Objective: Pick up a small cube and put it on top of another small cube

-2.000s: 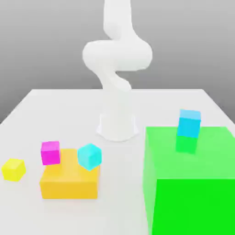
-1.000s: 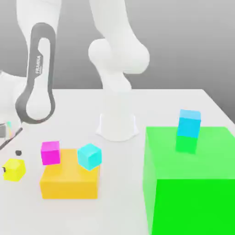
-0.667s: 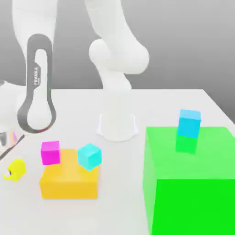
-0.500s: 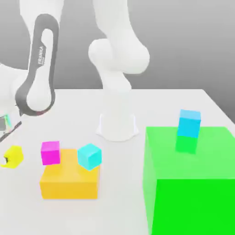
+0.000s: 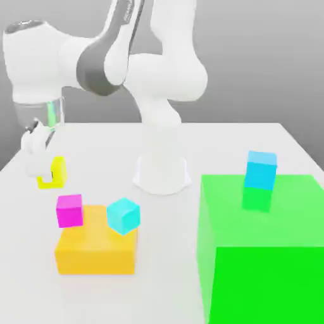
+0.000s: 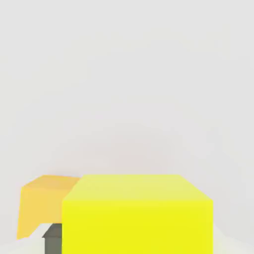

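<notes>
The gripper (image 5: pixel 43 166) held the small yellow cube (image 5: pixel 52 173) pinched between its fingers, clear of the white table (image 5: pixel 95 149), and the cube hung above and to the exterior view's left of the orange-yellow block (image 5: pixel 96 250), which serves here as the landmark. Being carried off the surface made sense for a stacking task: the cube has to travel over the other pieces rather than slide into them. On the block's top sat a magenta cube (image 5: pixel 69 210) at its exterior-view left edge and a cyan cube (image 5: pixel 123 215) toward its right, each tilted or perched a little over the rim. Either looked like a possible base for the yellow one, though which was meant could not be told. In the hand view the small yellow cube (image 6: pixel 137 214) filled the foreground with the orange-yellow block (image 6: pixel 39 206) showing beyond it, which suggests the wrist was pointed down at the table, with the block off to the side. Far from the block, toward the exterior view's right, a large green block (image 5: pixel 262 243) carried another cyan cube (image 5: pixel 261 169). The arm's base (image 5: pixel 162 174) stood behind the orange-yellow block, well apart from it.
</notes>
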Available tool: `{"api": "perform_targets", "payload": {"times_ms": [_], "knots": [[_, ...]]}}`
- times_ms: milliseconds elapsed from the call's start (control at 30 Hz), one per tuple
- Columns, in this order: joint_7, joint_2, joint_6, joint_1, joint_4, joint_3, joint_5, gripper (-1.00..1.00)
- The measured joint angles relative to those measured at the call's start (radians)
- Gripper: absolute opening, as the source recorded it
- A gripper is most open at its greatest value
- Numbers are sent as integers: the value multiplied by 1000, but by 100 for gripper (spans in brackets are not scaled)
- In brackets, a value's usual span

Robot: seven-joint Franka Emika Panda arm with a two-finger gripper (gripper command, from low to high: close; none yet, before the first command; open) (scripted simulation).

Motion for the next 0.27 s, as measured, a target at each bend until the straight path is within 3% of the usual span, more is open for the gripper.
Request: {"api": "perform_targets", "payload": {"times_ms": [167,200,267], "knots": [[-10,139,181,9,-43,-3,7,-100],[-11,161,208,10,-48,-5,7,100],[-11,161,208,10,-48,-5,7,100]]}}
